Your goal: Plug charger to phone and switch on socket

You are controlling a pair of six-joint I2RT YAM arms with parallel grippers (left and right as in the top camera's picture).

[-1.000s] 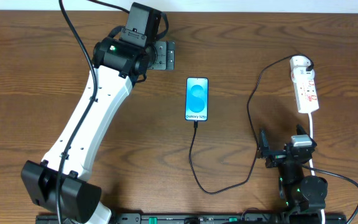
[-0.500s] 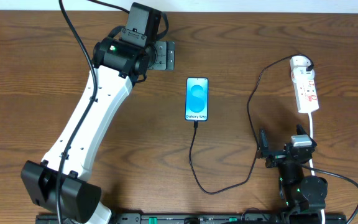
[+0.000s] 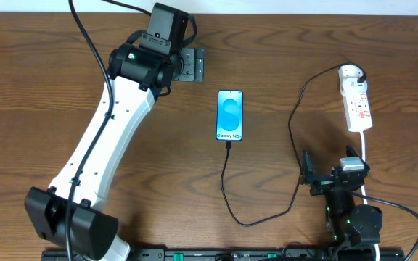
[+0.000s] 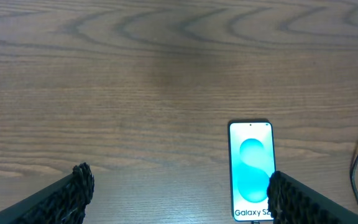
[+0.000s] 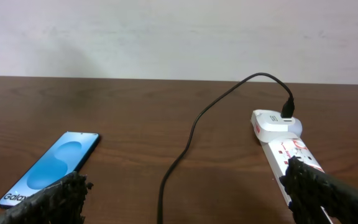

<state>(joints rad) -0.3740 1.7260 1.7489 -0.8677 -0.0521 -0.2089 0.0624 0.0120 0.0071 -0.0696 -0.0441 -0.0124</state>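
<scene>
Ahead-right of the wide-open, empty right hand (image 5: 185,186): the white elongated power strip (image 5: 269,127).
Since the thin black charger cable (image 5: 190,134) seems plugged into the slim blue-screened phone (image 5: 51,165) ahead-left, toggle the strip on with one square press.

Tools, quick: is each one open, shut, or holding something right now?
Left tool: open, holding nothing.
Right tool: open, holding nothing.
</scene>
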